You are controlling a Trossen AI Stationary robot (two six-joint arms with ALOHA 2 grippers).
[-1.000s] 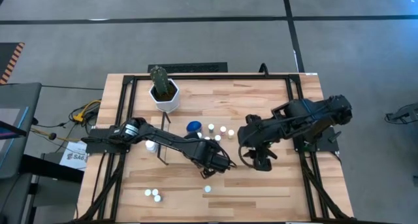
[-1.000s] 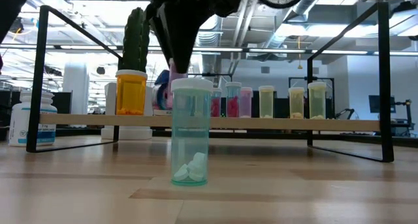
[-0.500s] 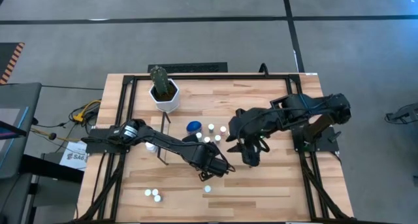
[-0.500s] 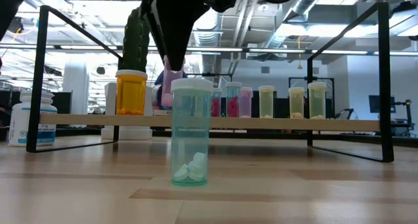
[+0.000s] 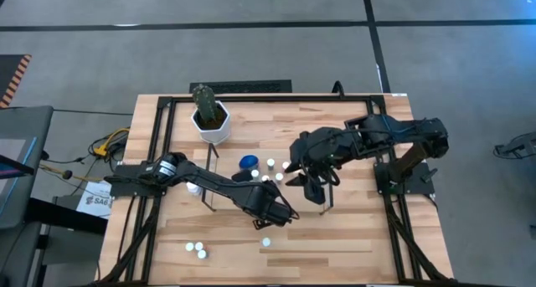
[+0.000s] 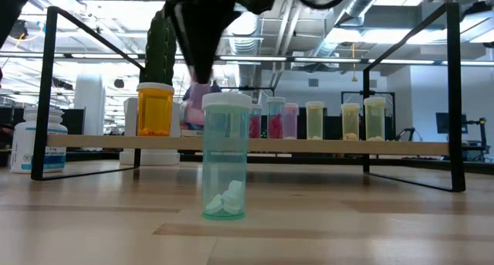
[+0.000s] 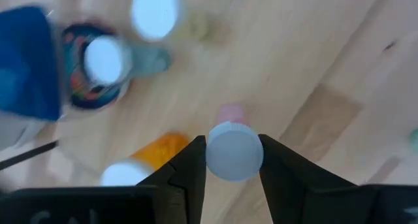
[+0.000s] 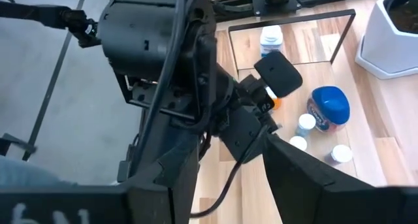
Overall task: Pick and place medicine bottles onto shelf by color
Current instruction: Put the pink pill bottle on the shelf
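My left gripper (image 5: 280, 213) is shut on a small pink medicine bottle with a white cap (image 7: 234, 149); in the low view its pink body (image 6: 197, 101) shows behind the teal bottle (image 6: 225, 157). The shelf (image 6: 309, 145) carries a row of bottles: an orange one (image 6: 155, 109), pink ones and yellowish ones (image 6: 351, 120). A blue-capped bottle (image 5: 248, 162) stands beside several white caps (image 5: 286, 166). My right gripper (image 5: 314, 191) hangs open above the shelf's right part, with nothing between its fingers (image 8: 189, 160). My left gripper pinches the pink bottle's white cap by its round side (image 7: 212, 155) between its two fingers. The fingers come from above, pointing steeply down. The bottle hangs upright below them; the teal bottle hides its bottom in the low view.
A teal bottle (image 5: 266, 243) stands alone near the table's front. Three white-capped bottles (image 5: 194, 249) sit at the front left. A white hexagonal cactus pot (image 5: 211, 124) stands at the back left. A black frame (image 5: 373, 103) runs around the table.
My right gripper has swung toward the table's left and far side, over the bottles on the shelf, and has tipped up a little. It has stayed open. My left gripper has kept the pink bottle in its hold.
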